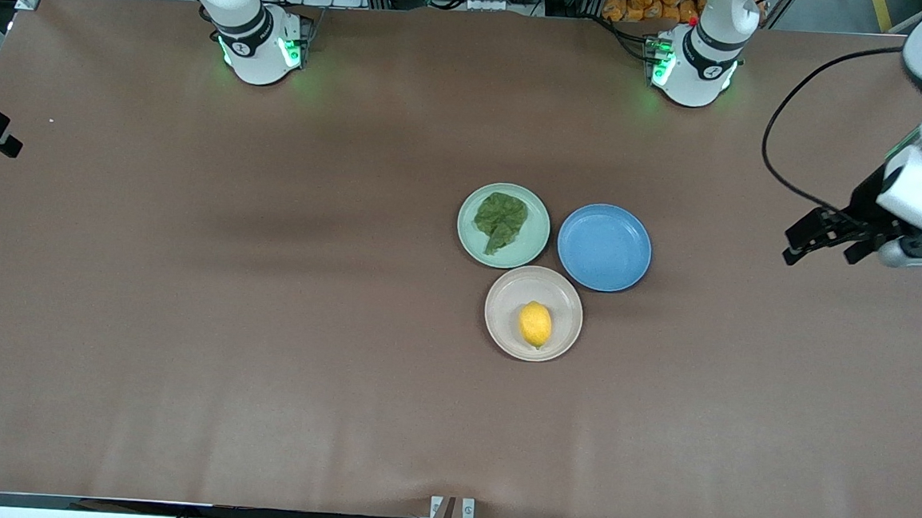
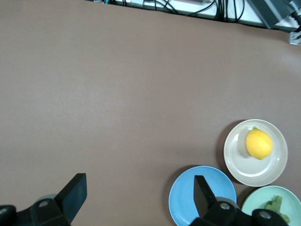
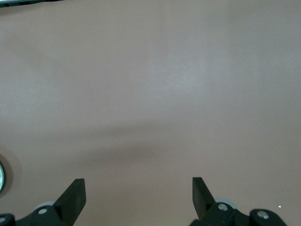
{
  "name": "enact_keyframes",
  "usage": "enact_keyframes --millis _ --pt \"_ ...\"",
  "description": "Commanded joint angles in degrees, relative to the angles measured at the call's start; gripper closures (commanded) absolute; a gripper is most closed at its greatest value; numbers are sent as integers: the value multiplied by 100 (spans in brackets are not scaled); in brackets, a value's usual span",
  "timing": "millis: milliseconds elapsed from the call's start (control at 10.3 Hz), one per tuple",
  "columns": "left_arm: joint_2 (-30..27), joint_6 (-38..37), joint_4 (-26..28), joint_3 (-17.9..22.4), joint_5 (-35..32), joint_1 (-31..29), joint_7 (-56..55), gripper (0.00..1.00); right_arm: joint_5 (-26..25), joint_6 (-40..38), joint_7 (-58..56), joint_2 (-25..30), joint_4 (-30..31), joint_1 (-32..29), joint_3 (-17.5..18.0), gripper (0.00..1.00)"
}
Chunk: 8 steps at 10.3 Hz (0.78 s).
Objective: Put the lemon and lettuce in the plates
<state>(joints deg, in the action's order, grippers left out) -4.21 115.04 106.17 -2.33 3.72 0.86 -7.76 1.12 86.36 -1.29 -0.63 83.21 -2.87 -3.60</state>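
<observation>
Lemon (image 1: 535, 324) sits in the cream plate (image 1: 505, 326), lettuce (image 1: 500, 220) in the mint plate (image 1: 532, 247); left hand (image 1: 824, 239) and right hand (image 3: 138, 200) both spread apart, empty, over bare counter (image 1: 185, 314); only risk I see: lemon rolling if bumped.

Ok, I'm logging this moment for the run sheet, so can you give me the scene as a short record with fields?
lettuce: crinkled dark green lettuce leaf lies in the pale mint green plate
lemon: small oval yellow lemon lies in the cream-beige plate
spare: round blue plate holds nothing
left tool: open, over the brown table at the left arm's end
right tool: open, over bare table
task: both items placed
</observation>
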Motion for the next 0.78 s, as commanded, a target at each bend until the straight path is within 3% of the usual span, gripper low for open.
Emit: enact_keyframes --millis 0,194,388,679 --pt "113 -935 -1032 -40 -117 10 265 0 -314 39 14 151 125 -38 350 0" --pt "114 -1386 -1352 -57 -134 37 667 0 -305 56 14 151 125 -99 518 0" --pt "122 -2104 -1676 -337 -527 28 767 0 -261 39 -47 134 169 -135 527 0" --pt "88 -2494 -1713 -409 -583 2 758 0 -252 13 -56 116 178 -117 536 0"
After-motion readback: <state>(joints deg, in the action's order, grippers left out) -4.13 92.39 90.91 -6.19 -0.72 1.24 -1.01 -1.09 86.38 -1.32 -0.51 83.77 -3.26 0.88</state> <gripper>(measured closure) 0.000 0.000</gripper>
